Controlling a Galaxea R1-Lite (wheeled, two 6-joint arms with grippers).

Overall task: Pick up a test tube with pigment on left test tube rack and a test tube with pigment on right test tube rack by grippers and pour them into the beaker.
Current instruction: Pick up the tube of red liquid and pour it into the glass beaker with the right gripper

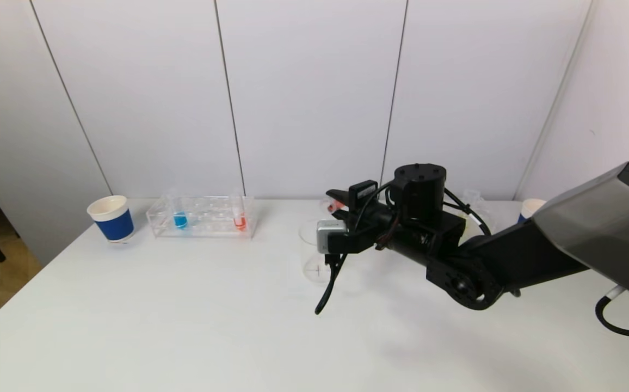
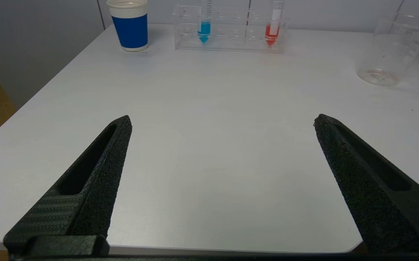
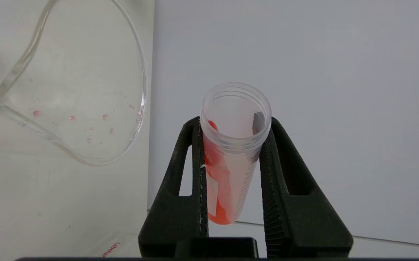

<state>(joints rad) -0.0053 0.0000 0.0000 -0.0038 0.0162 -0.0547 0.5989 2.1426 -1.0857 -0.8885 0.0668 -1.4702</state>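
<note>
My right gripper [image 3: 235, 121] is shut on a clear test tube [image 3: 227, 170] with red pigment pooled along one side. The tube is tilted, and its open mouth is beside the beaker's rim [image 3: 142, 90], not touching it. Red drops dot the inside of the beaker [image 1: 314, 253]. In the head view the right gripper [image 1: 339, 200] hangs over the beaker's far right edge. The left rack [image 1: 203, 218] holds a blue tube [image 1: 180, 219] and a red tube [image 1: 240, 221]. My left gripper [image 2: 222, 121] stands open and empty low over the table's front. The right rack [image 1: 475, 202] is mostly hidden behind the right arm.
A blue-and-white paper cup [image 1: 112, 219] stands left of the left rack, and another cup [image 1: 529, 209] peeks out at the far right. A black cable [image 1: 328, 288] dangles from the right wrist in front of the beaker. A wall runs along the table's back edge.
</note>
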